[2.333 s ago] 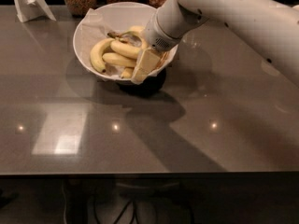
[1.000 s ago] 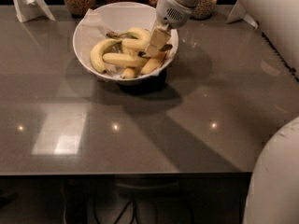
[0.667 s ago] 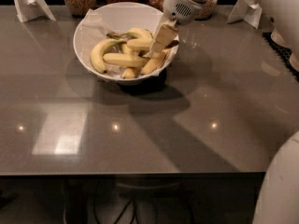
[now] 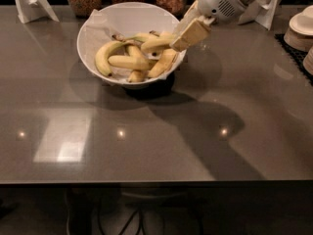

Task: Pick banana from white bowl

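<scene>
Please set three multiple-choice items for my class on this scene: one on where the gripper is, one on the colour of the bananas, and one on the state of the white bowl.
1. Where is the gripper?
A. At the right-hand rim of the white bowl, as seen in the picture
B. Far to the left of the bowl
C. Well in front of the bowl, low down

2. What colour are the bananas?
A. Green
B. Yellow
C. Purple

3. How does the white bowl stand?
A. Upside down
B. Upright, with bananas inside
C. Upright and empty

Answers:
1 A, since the gripper hangs right at the bowl's rim on the picture's right side.
2 B, since all the bananas show yellow skin.
3 B, since the bowl's opening faces up and several bananas lie in it.
</scene>
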